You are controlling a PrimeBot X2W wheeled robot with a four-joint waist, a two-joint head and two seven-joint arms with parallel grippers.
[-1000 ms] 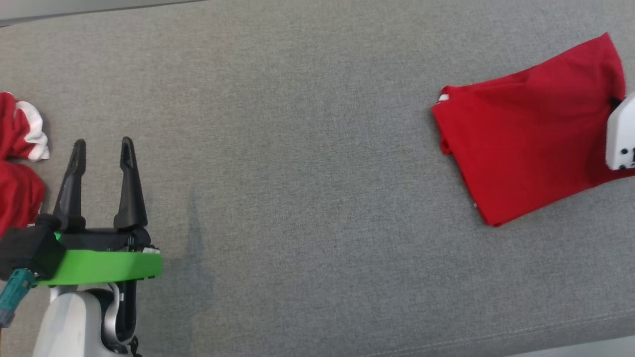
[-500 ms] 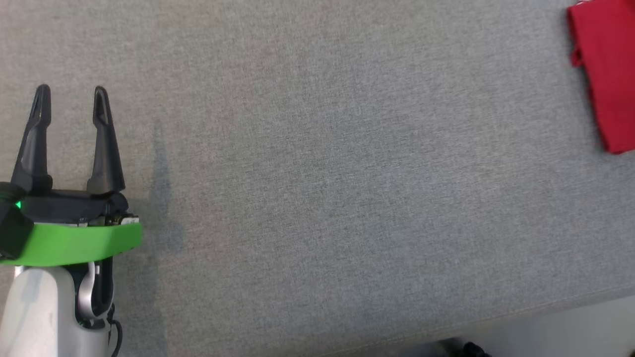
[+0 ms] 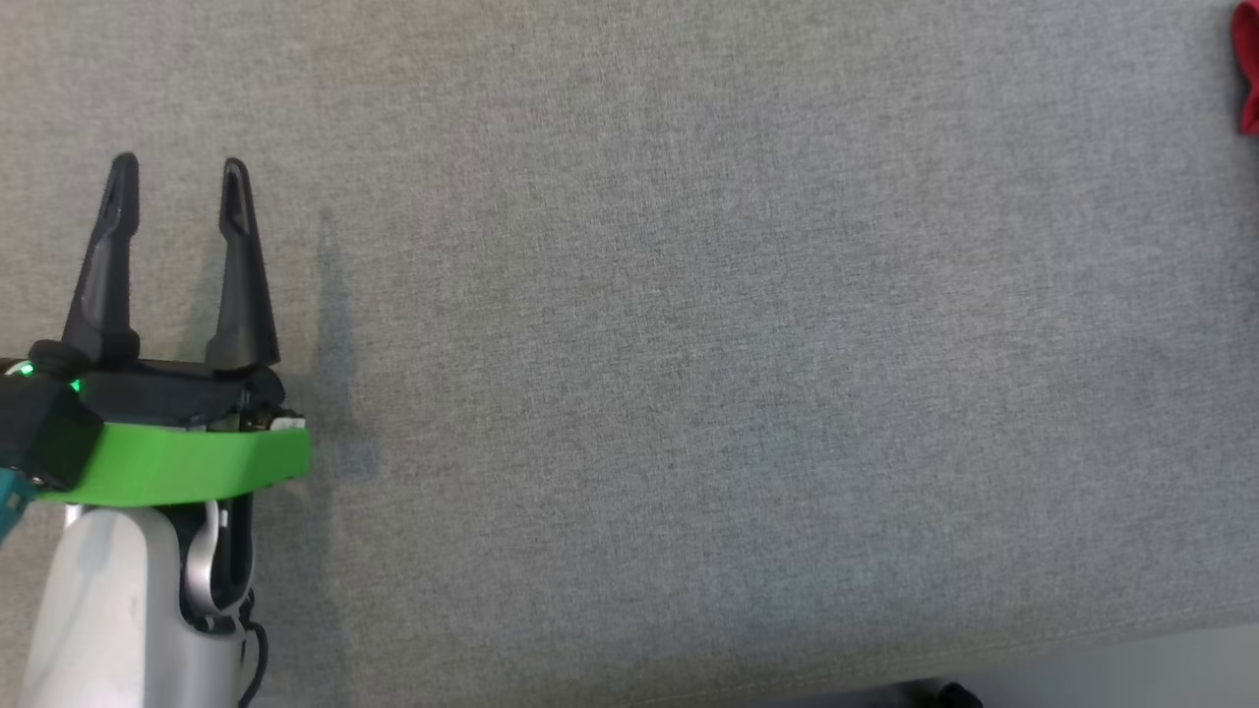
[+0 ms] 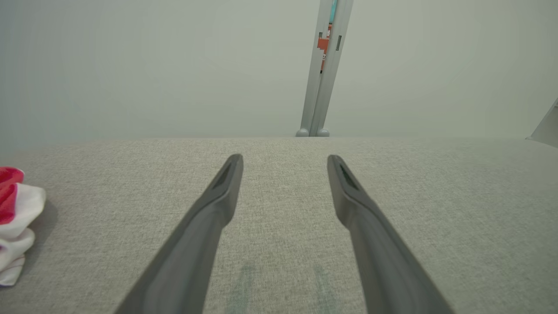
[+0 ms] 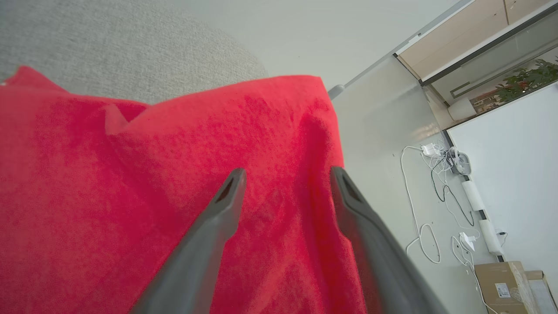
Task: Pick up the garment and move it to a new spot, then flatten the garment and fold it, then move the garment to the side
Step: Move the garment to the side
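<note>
The folded red garment (image 5: pixel 130 196) lies at the table's end and spreads under my right gripper (image 5: pixel 287 172). That gripper is open, its fingers above the cloth with nothing between them. In the head view just a red sliver of the garment (image 3: pixel 1247 69) shows at the top right edge. My left gripper (image 3: pixel 179 169) stands open at the lower left over bare grey table, far from that cloth. The left wrist view shows the left gripper (image 4: pixel 284 160) with its fingers apart and empty.
A crumpled red-and-white garment (image 4: pixel 13 218) lies to the left of my left gripper. The grey fabric table (image 3: pixel 689 344) stretches wide, its front edge at the bottom right. Beyond the table's end are the floor, cables (image 5: pixel 440 174) and a cardboard box (image 5: pixel 501 288).
The whole head picture has shifted, so the camera moved. The folded garment now sits at the right edge, and the crumpled one and the pale right forearm have left the picture. The left gripper stays open.
</note>
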